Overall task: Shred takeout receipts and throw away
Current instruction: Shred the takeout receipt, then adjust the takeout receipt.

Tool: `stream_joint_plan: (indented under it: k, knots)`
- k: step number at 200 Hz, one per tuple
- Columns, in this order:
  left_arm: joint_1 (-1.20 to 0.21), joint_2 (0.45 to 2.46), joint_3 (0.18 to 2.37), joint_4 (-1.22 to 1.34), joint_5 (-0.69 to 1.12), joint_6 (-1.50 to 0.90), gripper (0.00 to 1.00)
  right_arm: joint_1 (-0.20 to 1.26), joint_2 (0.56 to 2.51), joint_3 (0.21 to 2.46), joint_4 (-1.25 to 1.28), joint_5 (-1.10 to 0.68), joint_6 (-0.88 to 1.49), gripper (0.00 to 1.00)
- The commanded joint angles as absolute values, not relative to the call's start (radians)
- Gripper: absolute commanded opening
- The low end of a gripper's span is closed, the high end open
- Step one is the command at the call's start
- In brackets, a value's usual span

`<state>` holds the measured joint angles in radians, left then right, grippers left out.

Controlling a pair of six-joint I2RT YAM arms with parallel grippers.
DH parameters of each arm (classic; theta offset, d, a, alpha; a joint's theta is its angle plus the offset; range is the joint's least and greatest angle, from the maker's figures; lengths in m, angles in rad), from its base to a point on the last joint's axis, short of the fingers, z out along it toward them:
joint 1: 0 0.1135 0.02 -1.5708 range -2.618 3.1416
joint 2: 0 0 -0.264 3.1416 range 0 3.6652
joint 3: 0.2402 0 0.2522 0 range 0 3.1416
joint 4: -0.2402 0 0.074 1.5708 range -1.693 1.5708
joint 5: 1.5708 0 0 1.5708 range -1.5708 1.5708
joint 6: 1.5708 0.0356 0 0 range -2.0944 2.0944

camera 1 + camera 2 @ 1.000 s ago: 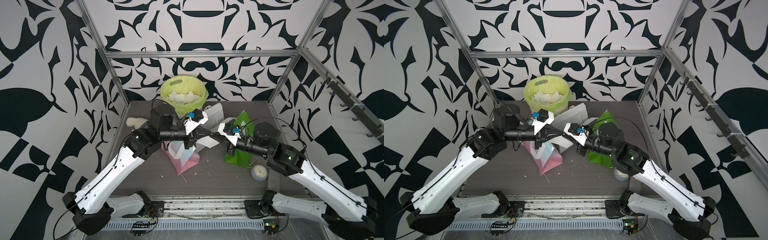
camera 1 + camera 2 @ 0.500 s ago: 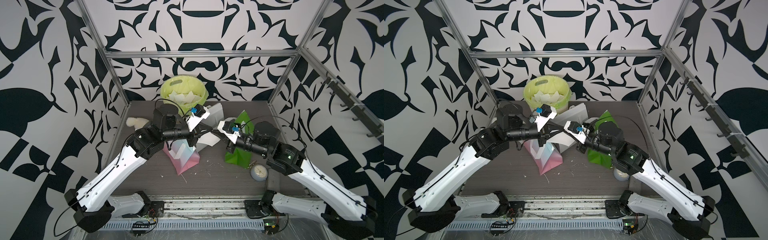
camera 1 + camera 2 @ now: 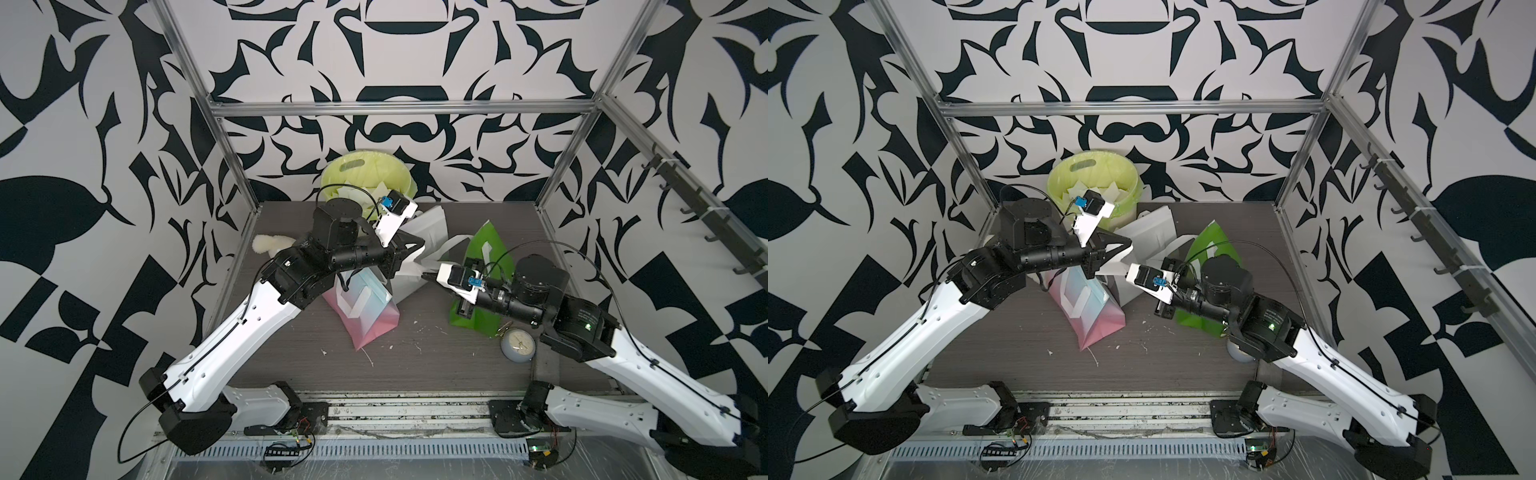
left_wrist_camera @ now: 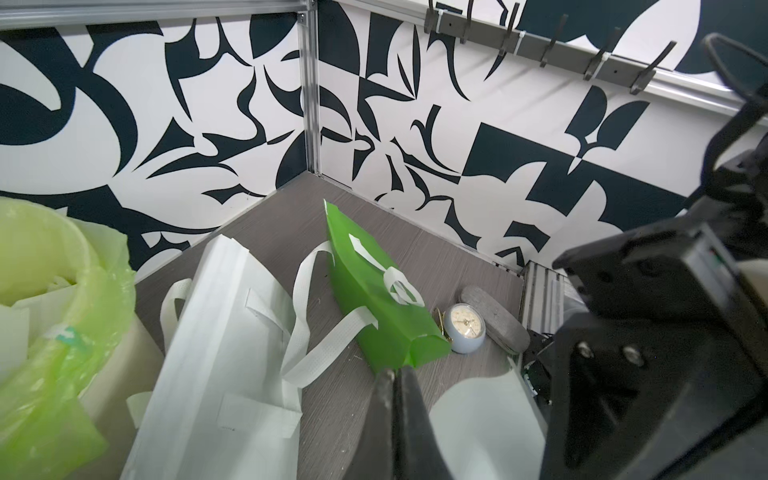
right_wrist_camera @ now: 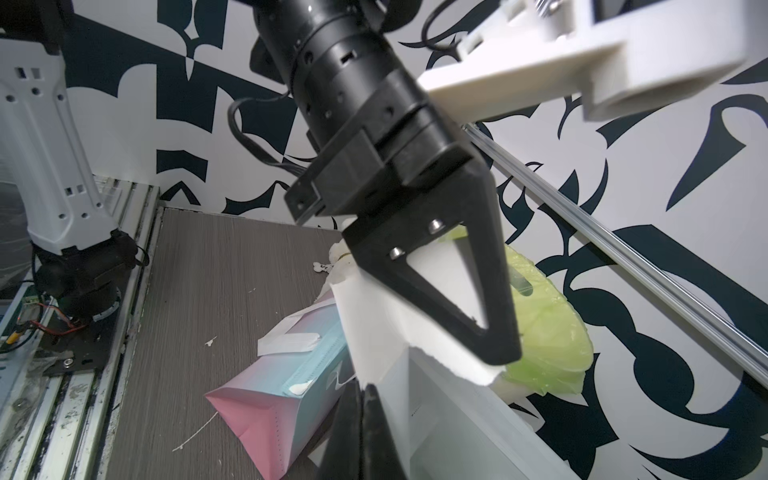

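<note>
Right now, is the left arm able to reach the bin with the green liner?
Probably yes. The left gripper, shut on a receipt, hangs just in front of the bin, whose mouth is open, nothing between. The right gripper seems to pinch the same sheet, which may hold it back.

The bin [image 3: 365, 178] stands at the back of my desk [image 3: 415, 374], scraps [image 3: 347, 194] inside. The rear bag [image 3: 432, 220] lies just before it, the near bag [image 3: 365, 307] closer to me, the right bag [image 3: 486, 253] beside both, the clock [image 3: 517, 344] before that. Above, a receipt [image 5: 374, 324] spans my left fingers [image 5: 494, 270] and right fingers [image 5: 376, 419].
</note>
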<state>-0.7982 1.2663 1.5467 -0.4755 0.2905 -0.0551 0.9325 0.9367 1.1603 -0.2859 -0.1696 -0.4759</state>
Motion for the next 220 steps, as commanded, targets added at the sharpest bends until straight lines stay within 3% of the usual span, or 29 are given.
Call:
stream_joint_plan:
  k: [1, 68, 96, 121, 156, 187, 220]
  knots:
    - [-0.794, 1.264, 1.581, -0.456, 0.239, -0.079, 0.00, 0.944, 0.927, 1.145, -0.260, -0.183, -0.503, 0.00]
    - [-0.772, 1.334, 1.602, -0.427, -0.079, -0.040, 0.00, 0.963, 0.846, 1.081, -0.229, -0.220, -0.436, 0.00]
    - [-0.679, 1.368, 1.627, -0.363, -0.079, -0.097, 0.00, 0.969, 0.810, 1.046, -0.215, -0.242, -0.376, 0.00]
    - [-0.569, 1.384, 1.619, -0.253, 0.038, -0.239, 0.00, 0.969, 0.782, 1.014, -0.190, -0.215, -0.314, 0.00]
    - [-0.525, 1.370, 1.492, 0.024, 0.256, -0.490, 0.00, 0.969, 0.737, 0.918, 0.055, -0.033, -0.109, 0.00]
    - [-0.525, 1.351, 1.228, 0.554, 0.211, -0.924, 0.00, 0.968, 0.787, 0.895, 0.341, 0.165, 0.212, 0.00]
    - [-0.532, 1.365, 1.115, 0.803, 0.123, -1.148, 0.00, 0.963, 0.853, 0.924, 0.552, 0.304, 0.429, 0.00]
